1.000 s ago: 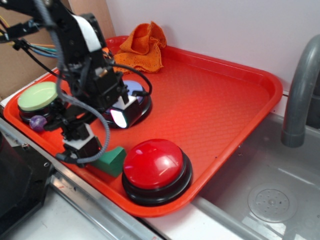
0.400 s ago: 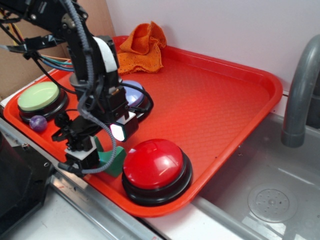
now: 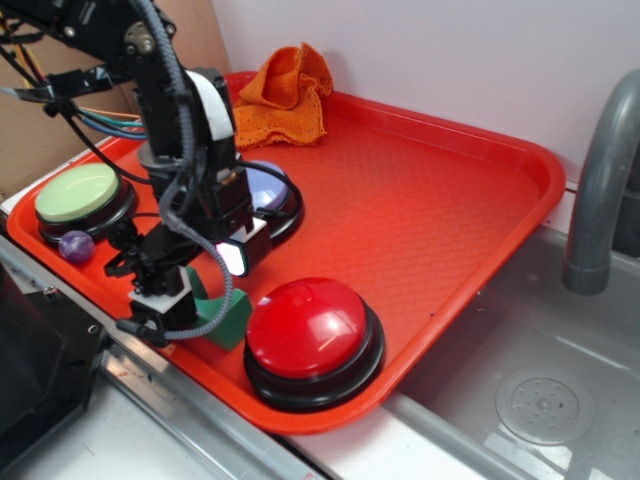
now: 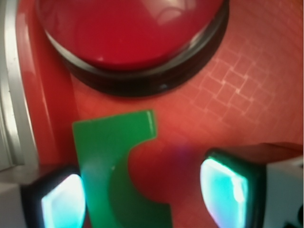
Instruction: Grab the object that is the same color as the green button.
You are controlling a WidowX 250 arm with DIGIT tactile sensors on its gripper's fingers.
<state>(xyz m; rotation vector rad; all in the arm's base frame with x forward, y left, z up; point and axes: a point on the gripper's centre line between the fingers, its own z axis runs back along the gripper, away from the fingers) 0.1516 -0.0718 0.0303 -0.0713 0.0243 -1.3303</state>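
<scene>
A red tray (image 3: 430,190) with a textured floor holds everything, set beside a steel sink (image 3: 530,370) with a grey faucet (image 3: 600,180) rising at its edge. The black arm (image 3: 165,110) reaches down over the tray's near rim.

Just to the right of the fingers, at the tray's near corner, sits the red button (image 3: 310,335) on its black base — in the wrist view its dome fills the top of the picture (image 4: 128,28). Farther behind the arm is the blue-lavender button (image 3: 268,190), partly hidden, and in the far corner lies a crumpled orange cloth (image 3: 285,90). Well off to one side of the fingers, near the tray's rim, is the green button (image 3: 75,192), with a small purple ball (image 3: 75,246) touching its base.

The gripper (image 4: 142,194) stands open, low over the tray floor, its two lit pads (image 4: 61,204) spread wide. The green block (image 4: 114,175) lies between them: its flat back is right against one pad — whether they touch I cannot tell — while its notched side faces the other pad across a clear gap of bare tray. From outside, the block (image 3: 225,318) shows just beside the red button's base, half hidden by the fingers.
</scene>
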